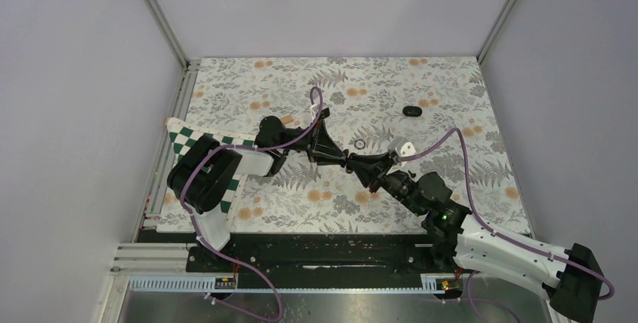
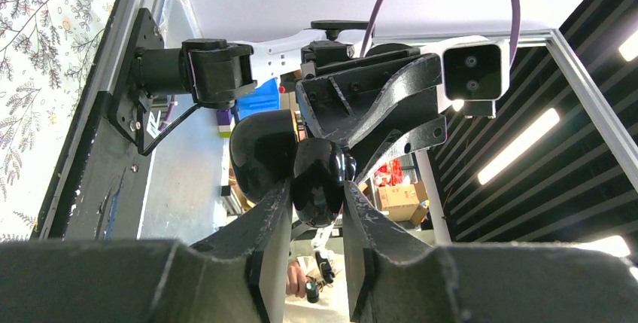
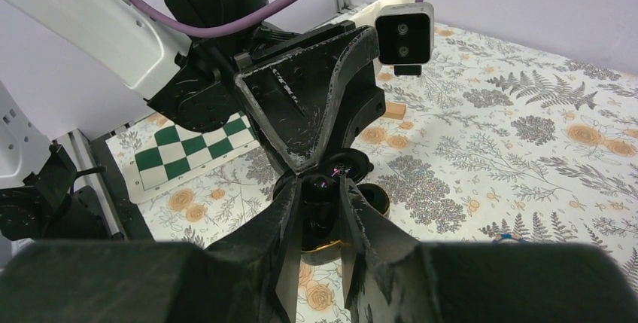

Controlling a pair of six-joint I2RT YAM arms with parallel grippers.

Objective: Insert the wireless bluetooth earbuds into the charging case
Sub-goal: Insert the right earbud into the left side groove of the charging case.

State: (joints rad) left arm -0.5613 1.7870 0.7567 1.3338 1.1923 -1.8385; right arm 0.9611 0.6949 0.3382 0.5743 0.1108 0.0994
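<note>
My left gripper (image 2: 317, 187) is shut on the charging case (image 2: 320, 176), a glossy black pebble held up above the floral cloth. The case's open halves show gold rims in the right wrist view (image 3: 331, 246). My right gripper (image 3: 320, 184) meets it tip to tip and is shut on a tiny black earbud (image 3: 331, 181), mostly hidden by the fingers, right at the case. In the top view both grippers (image 1: 350, 159) join at the middle of the table. A small black rounded thing (image 1: 411, 111), which looks like a closed case, lies alone at the back right.
A thin dark ring (image 1: 360, 144) lies just behind the grippers. A small tan piece (image 1: 286, 120) sits behind the left arm. A green-and-white checkered mat (image 1: 188, 142) lies at the left edge. Grey walls close the back and sides.
</note>
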